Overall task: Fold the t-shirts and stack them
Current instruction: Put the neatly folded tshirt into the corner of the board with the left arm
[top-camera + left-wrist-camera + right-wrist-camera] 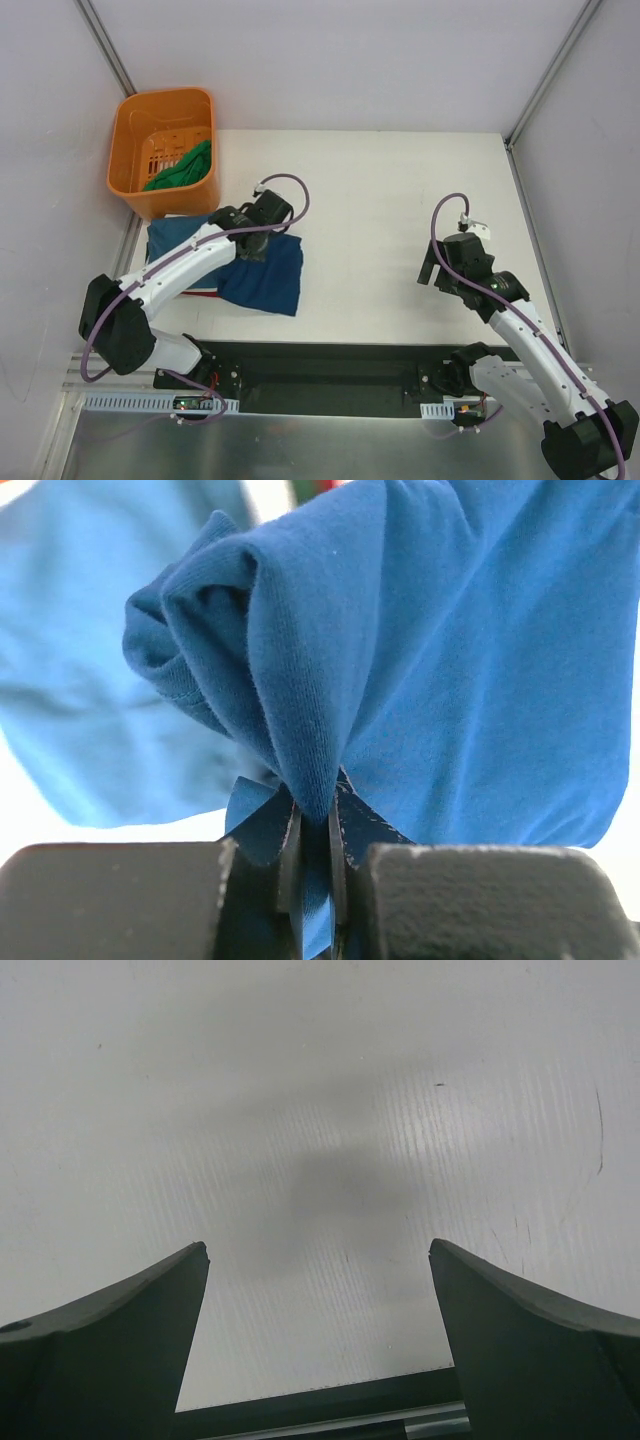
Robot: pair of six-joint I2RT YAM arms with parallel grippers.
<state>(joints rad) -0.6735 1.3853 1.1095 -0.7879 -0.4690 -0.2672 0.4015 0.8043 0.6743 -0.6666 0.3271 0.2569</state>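
Left gripper (315, 825) clamps a bunched fold of the teal-blue t-shirt (480, 660) between its jaws — right gripper (318, 1248) spread wide, empty.

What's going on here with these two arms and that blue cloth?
The left arm's fingers are shut on a bunched fold of a blue t-shirt, which is held up over the left side of the table. The right arm's fingers are open above bare table and hold nothing. A green shirt sits in the orange basket at the far left corner, not yet folded.
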